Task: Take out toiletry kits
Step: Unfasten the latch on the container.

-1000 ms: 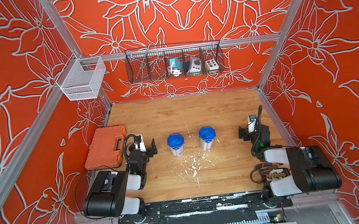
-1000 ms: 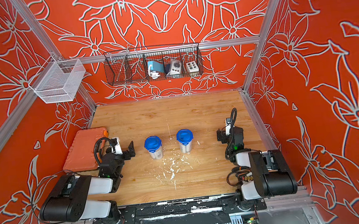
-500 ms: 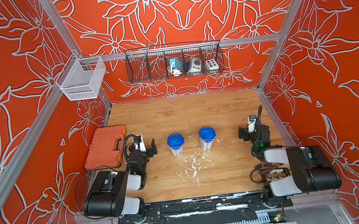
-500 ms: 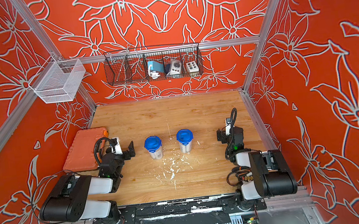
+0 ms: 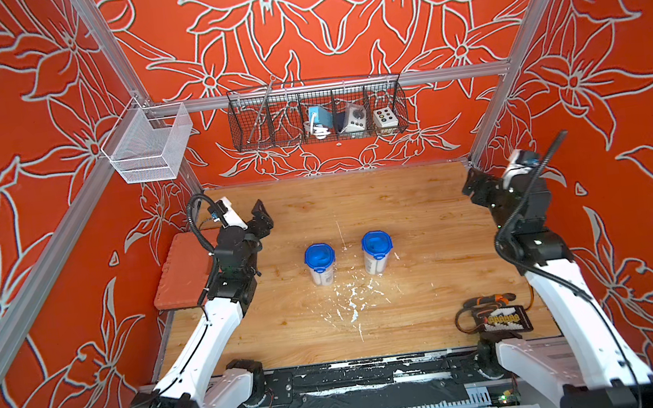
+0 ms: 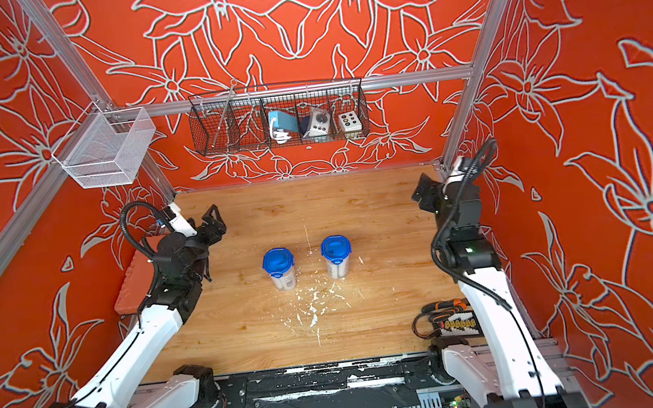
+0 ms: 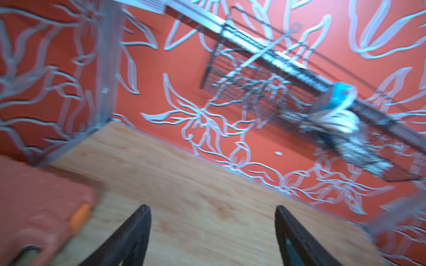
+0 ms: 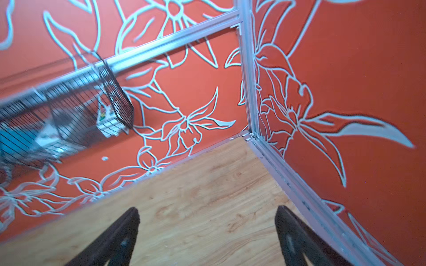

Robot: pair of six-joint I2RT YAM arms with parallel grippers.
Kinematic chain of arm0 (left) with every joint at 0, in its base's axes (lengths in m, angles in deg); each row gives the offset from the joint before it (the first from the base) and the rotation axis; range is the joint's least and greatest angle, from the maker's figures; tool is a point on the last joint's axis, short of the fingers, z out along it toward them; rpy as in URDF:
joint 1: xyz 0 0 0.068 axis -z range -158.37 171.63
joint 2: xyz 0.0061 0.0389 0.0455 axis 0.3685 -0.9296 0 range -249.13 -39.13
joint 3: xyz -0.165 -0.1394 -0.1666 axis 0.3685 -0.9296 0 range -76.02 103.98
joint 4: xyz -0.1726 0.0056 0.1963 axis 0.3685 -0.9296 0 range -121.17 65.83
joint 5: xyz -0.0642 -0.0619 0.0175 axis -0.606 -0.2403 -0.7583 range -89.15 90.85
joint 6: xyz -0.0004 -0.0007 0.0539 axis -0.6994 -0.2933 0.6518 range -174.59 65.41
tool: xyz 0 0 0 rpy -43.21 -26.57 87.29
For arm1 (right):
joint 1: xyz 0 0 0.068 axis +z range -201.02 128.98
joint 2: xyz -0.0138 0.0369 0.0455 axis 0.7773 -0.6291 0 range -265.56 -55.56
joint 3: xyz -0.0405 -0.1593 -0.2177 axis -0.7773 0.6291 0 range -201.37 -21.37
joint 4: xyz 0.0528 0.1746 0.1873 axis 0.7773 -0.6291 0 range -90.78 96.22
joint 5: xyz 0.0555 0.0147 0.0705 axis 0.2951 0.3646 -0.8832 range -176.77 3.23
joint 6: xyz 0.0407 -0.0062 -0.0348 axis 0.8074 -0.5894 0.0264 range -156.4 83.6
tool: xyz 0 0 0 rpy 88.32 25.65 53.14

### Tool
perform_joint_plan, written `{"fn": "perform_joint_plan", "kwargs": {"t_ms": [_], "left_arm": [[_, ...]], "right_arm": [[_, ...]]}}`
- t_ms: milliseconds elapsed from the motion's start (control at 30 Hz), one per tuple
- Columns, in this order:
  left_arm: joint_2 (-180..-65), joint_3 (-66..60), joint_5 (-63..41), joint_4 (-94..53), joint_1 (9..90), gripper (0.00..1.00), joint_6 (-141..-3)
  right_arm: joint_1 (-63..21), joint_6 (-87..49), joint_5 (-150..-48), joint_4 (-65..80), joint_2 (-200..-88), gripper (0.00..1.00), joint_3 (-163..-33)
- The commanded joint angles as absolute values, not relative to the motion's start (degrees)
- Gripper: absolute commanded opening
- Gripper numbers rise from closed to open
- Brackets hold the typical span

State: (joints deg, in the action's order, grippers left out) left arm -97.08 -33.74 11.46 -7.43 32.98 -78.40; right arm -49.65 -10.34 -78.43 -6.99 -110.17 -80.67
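Toiletry kits: white-labelled pieces (image 5: 322, 276) show faintly through the clear walls of the left tub (image 5: 319, 256) and the right tub (image 5: 376, 244). They are too small to tell one piece from another. Both sets are inside, with the blue lids on.
Kits from the left gripper (image 7: 212, 209): to its right and back toward the robot's base, well apart from its fingertips.
Kits from the right gripper (image 8: 207, 209): to its left and back toward the base, well apart.
Left gripper: jaws spread wide with nothing between them, only bare wood beneath. It is aimed at the back wall and, in a top view (image 5: 263, 220), is held above the table (image 5: 358, 201).
Right gripper: jaws spread wide and holding nothing, aimed at the far right corner of the table; it is also seen in a top view (image 5: 478, 187).
Tubs: both upright, near each other but not touching, between the two grippers. Neither wrist view shows them.
Tool case (image 5: 182, 271): orange and lying flat, to the left of and below the left gripper. A corner shows in the left wrist view (image 7: 34, 207).
Wire basket (image 5: 257, 129): black, hung on the back wall ahead of and above both grippers. It holds a blue-white item and pale boxes.
Mesh basket (image 5: 144, 159): white, on the left wall, ahead of and above the left gripper.
White flecks (image 5: 352, 298): scattered on the wood behind the tubs, toward the base.
Sharpness: the left wrist view is blurred.
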Motion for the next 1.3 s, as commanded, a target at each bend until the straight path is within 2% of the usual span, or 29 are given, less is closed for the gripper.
{"fn": "perform_joint_plan", "kwargs": {"t_ms": [0,67,100,167,233,333,400,500,733,933,1267], "left_arm": [[-99.49,-28.59,-0.48,-23.00,41.08,0.79,-84.20],[-103.77,-22.46,-2.68,-26.75,47.91,0.78,-84.35],[-106.92,-18.59,-3.53,-29.67,51.26,0.78,-83.77],[-112.93,-10.78,-4.71,-35.44,55.88,0.77,-83.24],[-118.75,-3.75,-8.53,-40.33,58.01,0.72,-83.84],[-126.97,5.54,-12.60,-46.76,59.66,0.67,-82.96],[-131.71,9.45,-12.86,-50.34,60.14,0.63,-82.59],[-135.39,11.52,-13.31,-53.92,60.12,0.62,-83.39],[-135.66,8.27,-11.23,-54.71,60.99,0.66,-85.08],[-135.77,5.66,-12.30,-53.13,61.32,0.62,-86.33],[-138.24,5.79,-11.62,-51.13,61.28,0.58,-87.58]], "right_arm": [[-48.81,-1.66,-90.35,-32.02,-116.69,0.91,-83.45],[-47.98,-0.37,-94.47,-36.04,-117.04,0.90,-83.26],[-47.61,-0.66,-97.42,-36.99,-116.74,0.86,-82.57],[-46.95,-1.65,-101.09,-39.57,-116.21,0.68,-81.70],[-46.87,-2.91,-104.41,-41.79,-116.00,0.44,-81.23],[-46.71,-5.24,-107.98,-44.62,-116.57,0.25,-81.57],[-46.68,-5.98,-110.24,-45.23,-116.80,0.20,-81.33],[-46.63,-5.82,-112.43,-44.48,-116.41,0.21,-80.19],[-46.63,-3.22,-120.70,-36.68,-119.06,0.27,-76.91],[-46.62,-1.44,-124.67,-31.84,-121.39,0.29,-76.81],[-46.62,11.79,-137.02,-8.96,-122.09,0.27,-67.92]]}}
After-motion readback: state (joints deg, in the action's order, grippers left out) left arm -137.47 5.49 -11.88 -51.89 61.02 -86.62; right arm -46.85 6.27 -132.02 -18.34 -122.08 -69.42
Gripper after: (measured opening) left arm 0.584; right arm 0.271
